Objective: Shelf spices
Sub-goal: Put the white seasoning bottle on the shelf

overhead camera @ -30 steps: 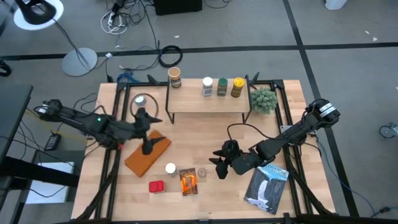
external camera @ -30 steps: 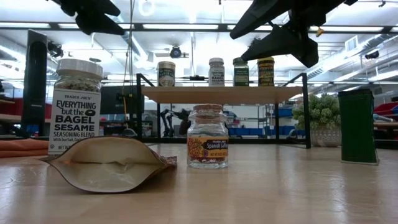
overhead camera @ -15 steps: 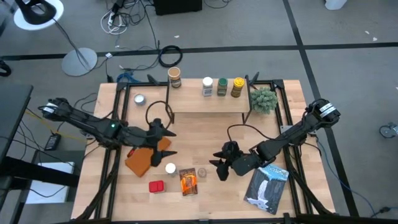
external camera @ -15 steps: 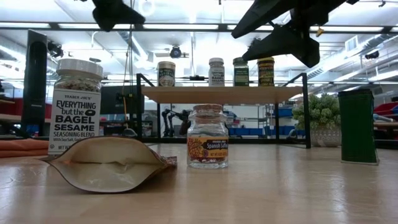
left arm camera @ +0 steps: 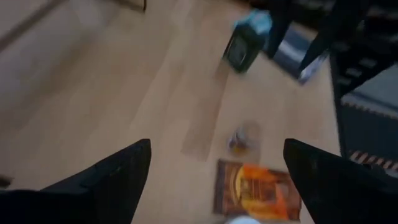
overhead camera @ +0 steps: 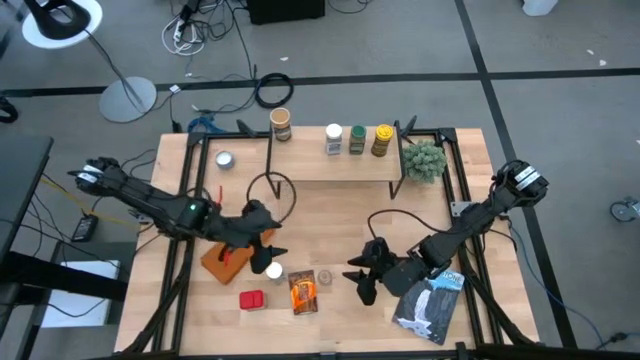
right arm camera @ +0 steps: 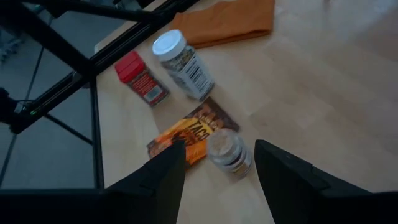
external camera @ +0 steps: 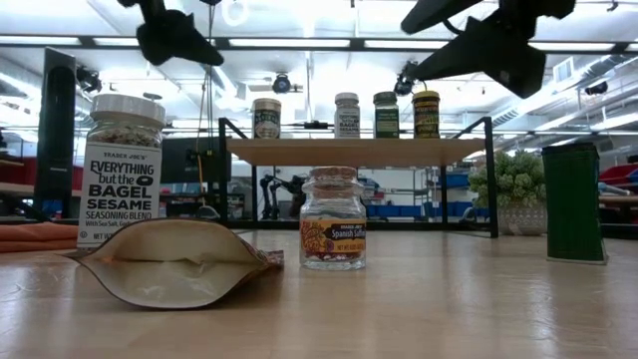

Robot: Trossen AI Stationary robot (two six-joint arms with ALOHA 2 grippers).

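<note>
I see my left gripper (overhead camera: 268, 247) over the front-left part of the light wooden bench (overhead camera: 330, 215), right above the white-lidded seasoning jar (overhead camera: 273, 270) and beside the flat orange-brown slab (overhead camera: 222, 260). In the left wrist view its two dark fingers (left arm camera: 109, 177) stand wide apart with nothing between them.

My right gripper (overhead camera: 362, 280) hangs over the front middle of the bench, just beside the small clear cork-topped saffron jar (overhead camera: 324, 277). The right wrist view shows its fingers (right arm camera: 163, 174) spread open on either side of that jar (right arm camera: 228, 151), not touching it.

Next to the saffron jar lies the flat orange taco packet (overhead camera: 303, 292), then the small red tin (overhead camera: 251, 299) further left. A dark box with a blue-green top (left arm camera: 245, 43) stands further off in the left wrist view.

On the low rack with the pale wooden top board and thin black legs (overhead camera: 335, 165) four jars stand upright along the back edge: a tan cylinder (overhead camera: 281, 124), a white-lidded jar (overhead camera: 333, 138), a green-lidded jar (overhead camera: 357, 139) and a yellow-lidded jar (overhead camera: 382, 140).
</note>
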